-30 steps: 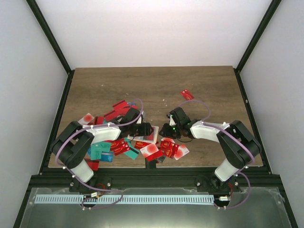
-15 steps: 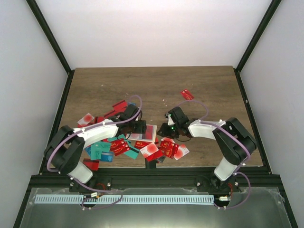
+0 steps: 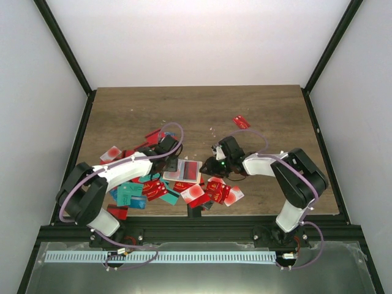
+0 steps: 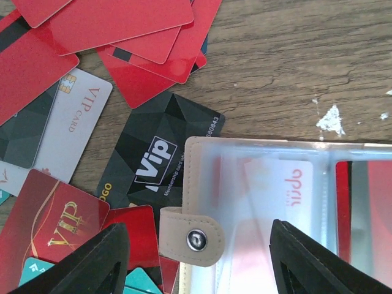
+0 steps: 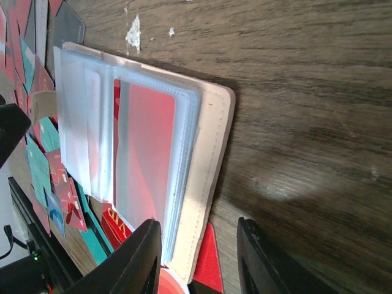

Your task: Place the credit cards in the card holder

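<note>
The card holder (image 3: pixel 187 170) lies open among the cards near the front middle of the table, beige with clear sleeves and a red card showing inside. In the left wrist view its snap tab (image 4: pixel 195 237) lies between my open left gripper (image 4: pixel 196 269) fingers. My left gripper (image 3: pixel 176 164) is at the holder's left edge. My right gripper (image 3: pixel 207 166) is open at its right edge. In the right wrist view the beige cover edge (image 5: pixel 211 184) lies between the open fingers of my right gripper (image 5: pixel 199 266). Credit cards (image 3: pixel 153 187), mostly red, lie scattered around the holder.
One red card (image 3: pixel 241 122) lies alone further back on the right. Red cards (image 4: pixel 116 24), a black VIP card (image 4: pixel 160 153) and a white VIP card (image 4: pixel 73 119) lie left of the holder. More cards (image 3: pixel 217 191) sit at the front edge.
My left gripper has drawn back to the left off the card holder, uncovering it. My right gripper has edged slightly left toward the holder.
</note>
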